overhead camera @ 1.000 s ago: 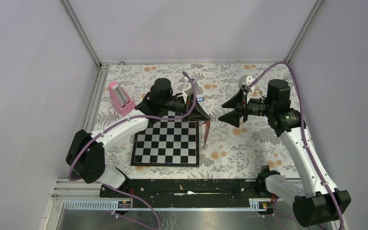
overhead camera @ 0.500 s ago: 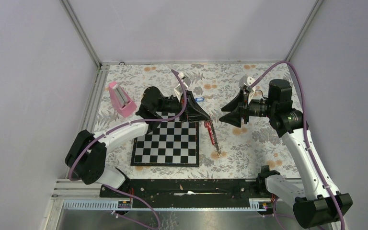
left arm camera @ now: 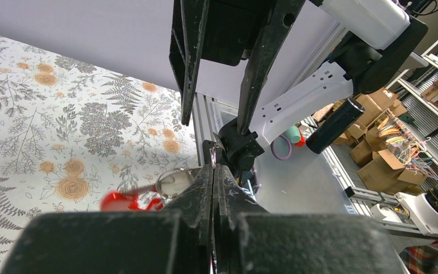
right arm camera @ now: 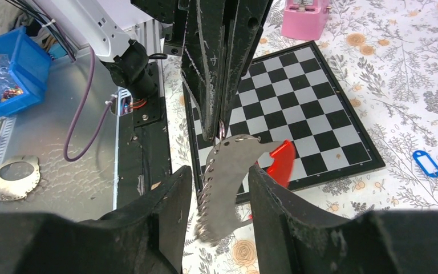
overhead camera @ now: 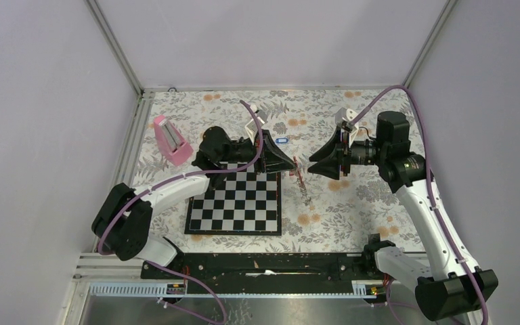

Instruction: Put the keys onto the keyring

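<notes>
Held the keyring (right arm camera: 231, 157) pinched at its ring in the clamped left gripper (left arm camera: 213, 171), with its fob dangling lengthwise in front of the half-parted jaws of the right gripper (right arm camera: 218, 174). Found the blue-tagged key (right arm camera: 427, 162) flat on the surface (overhead camera: 352, 210), well apart, past the chessboard (right arm camera: 319, 103).

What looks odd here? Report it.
Nothing spilled or broken. The keyring dangles in mid-air, ring pinched by the left tool, fob in front of the jaws of the open right tool. The blue key lies alone on the floral cloth, unthreaded.
</notes>
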Controlling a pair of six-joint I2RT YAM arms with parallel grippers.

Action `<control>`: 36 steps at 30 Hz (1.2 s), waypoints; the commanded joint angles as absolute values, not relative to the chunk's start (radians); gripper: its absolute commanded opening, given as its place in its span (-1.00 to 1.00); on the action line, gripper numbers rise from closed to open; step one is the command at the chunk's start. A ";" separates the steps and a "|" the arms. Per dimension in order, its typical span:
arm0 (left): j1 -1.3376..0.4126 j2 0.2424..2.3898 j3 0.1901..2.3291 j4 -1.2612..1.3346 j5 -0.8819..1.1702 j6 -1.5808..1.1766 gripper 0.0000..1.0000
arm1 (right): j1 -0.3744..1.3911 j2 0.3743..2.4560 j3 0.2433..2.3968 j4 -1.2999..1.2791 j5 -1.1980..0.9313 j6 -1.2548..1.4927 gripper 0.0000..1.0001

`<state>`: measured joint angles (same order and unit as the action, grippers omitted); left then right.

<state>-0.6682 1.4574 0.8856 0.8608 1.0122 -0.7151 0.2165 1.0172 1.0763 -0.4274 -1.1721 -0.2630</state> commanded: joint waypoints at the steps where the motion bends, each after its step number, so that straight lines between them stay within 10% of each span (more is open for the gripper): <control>1: -0.669 1.426 0.894 0.870 0.980 -0.676 -1.00 | 0.246 1.037 1.086 -0.386 -1.188 -0.241 -0.05; 10: -0.690 1.411 0.977 0.532 0.978 -0.402 -1.00 | 0.308 1.098 1.122 -0.461 -1.108 -0.332 -0.14; 36: -0.690 1.416 0.941 0.663 1.003 -0.484 -1.00 | 0.332 1.111 1.043 -0.436 -1.089 -0.359 -0.46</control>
<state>-0.6872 1.4525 0.9264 0.5800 0.9939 -0.4751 0.3214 1.1061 1.0286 -0.4583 -1.0882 -0.3519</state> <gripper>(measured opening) 0.010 0.279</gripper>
